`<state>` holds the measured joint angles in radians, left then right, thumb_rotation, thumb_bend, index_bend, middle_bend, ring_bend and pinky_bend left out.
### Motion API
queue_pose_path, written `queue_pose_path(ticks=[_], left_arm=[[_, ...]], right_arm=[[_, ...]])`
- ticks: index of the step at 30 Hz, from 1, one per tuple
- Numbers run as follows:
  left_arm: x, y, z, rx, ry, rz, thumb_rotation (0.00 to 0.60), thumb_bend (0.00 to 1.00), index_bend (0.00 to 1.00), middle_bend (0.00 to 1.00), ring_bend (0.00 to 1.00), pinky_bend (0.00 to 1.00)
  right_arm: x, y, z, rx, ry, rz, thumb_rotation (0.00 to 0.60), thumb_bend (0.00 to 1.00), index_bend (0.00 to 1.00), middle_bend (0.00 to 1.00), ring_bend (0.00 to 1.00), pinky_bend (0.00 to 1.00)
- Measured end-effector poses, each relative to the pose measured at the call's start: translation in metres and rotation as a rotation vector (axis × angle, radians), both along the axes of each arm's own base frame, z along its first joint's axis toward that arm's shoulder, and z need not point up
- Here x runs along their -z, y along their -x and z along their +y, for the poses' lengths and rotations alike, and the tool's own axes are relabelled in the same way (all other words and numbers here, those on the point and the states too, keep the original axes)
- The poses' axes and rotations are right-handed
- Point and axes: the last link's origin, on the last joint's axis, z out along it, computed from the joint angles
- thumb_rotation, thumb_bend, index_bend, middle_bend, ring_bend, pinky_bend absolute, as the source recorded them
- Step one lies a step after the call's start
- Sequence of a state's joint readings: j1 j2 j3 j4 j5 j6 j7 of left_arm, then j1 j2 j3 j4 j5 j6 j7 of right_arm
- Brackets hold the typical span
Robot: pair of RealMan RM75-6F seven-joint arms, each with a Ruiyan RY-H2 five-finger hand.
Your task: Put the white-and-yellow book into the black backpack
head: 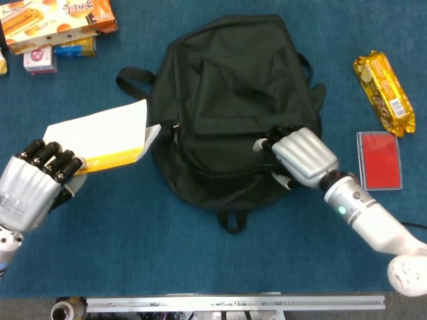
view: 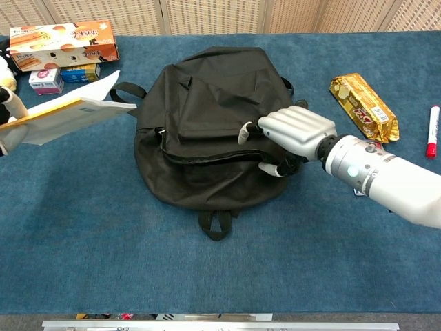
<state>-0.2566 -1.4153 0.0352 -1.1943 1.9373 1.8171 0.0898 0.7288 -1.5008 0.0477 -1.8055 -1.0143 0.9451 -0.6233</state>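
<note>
White-and-yellow book held off the surface in the left hand, fingers curled over its near corner, far corner pointing right toward the black backpack and just beside the left end of the zip line. Long axis of the book running roughly left to right, slightly tilted up at the backpack end in the chest view. Right hand resting on the right flank of the backpack, fingers curled into the fabric near the zip seam; probably pinching the flap or a pull there, though too dark to tell exactly what. Seam showing only as a thin curved line across the front, not clearly gaping. Judged step: opening held or being widened by the right hand while the book waits. Coming move turning on this: mouth lying to the right of the book and close, so a short rightward slide along the book's own long axis, left hand being the nearer one. Risk: leading corner catching on the fabric if the mouth stays narrow.
</note>
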Motion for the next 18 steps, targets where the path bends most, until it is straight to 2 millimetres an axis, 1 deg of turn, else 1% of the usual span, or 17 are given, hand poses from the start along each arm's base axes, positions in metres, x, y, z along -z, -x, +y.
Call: queue_pose_path(ticks=[2, 4, 11, 18], left_arm=[[0.000, 0.000, 0.000, 0.000, 0.000, 0.001, 0.600, 0.36, 0.78, 0.67, 0.54, 0.59], [0.001, 0.000, 0.000, 0.000, 0.001, 0.000, 0.600, 0.36, 0.78, 0.67, 0.54, 0.59], [0.000, 0.000, -0.001, 0.001, 0.001, 0.003, 0.600, 0.36, 0.78, 0.67, 0.54, 0.59], [0.001, 0.000, -0.001, 0.001, 0.002, 0.004, 0.600, 0.36, 0.78, 0.67, 0.54, 0.59]], right_arm=[[-0.003, 0.002, -0.001, 0.001, 0.002, 0.003, 0.600, 0.23, 0.30, 0.29, 0.19, 0.29], [-0.005, 0.003, -0.002, 0.003, 0.006, 0.003, 0.600, 0.20, 0.30, 0.29, 0.19, 0.29], [-0.012, 0.013, -0.004, -0.001, 0.017, 0.033, 0.600, 0.20, 0.30, 0.29, 0.19, 0.29], [-0.016, 0.017, -0.009, 0.011, 0.034, 0.034, 0.600, 0.20, 0.30, 0.29, 0.19, 0.29]])
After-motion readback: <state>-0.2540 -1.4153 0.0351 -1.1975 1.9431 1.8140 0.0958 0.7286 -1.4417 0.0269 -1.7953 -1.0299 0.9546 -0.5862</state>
